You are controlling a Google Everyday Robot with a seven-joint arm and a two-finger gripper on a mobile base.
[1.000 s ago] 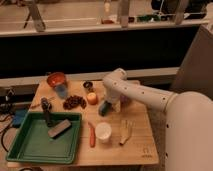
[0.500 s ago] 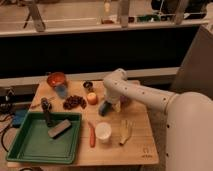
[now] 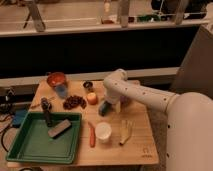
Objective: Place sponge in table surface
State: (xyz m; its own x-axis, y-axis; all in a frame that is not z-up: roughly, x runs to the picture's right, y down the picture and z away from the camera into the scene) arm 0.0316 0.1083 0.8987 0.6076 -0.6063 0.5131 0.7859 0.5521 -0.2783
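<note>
My gripper [image 3: 106,106] is down at the middle of the table surface [image 3: 135,145], just right of the orange fruit [image 3: 92,98]; the teal sponge [image 3: 103,110] shows at its tip, on the wood or just above it, I cannot tell which; whether the gripper clasps the sponge or stands loose I cannot tell either; toward the near edge lie a white cup [image 3: 103,131] and a banana [image 3: 125,131]; the green tray [image 3: 30,145], holding a grey block [image 3: 59,128], sits at the left.
</note>
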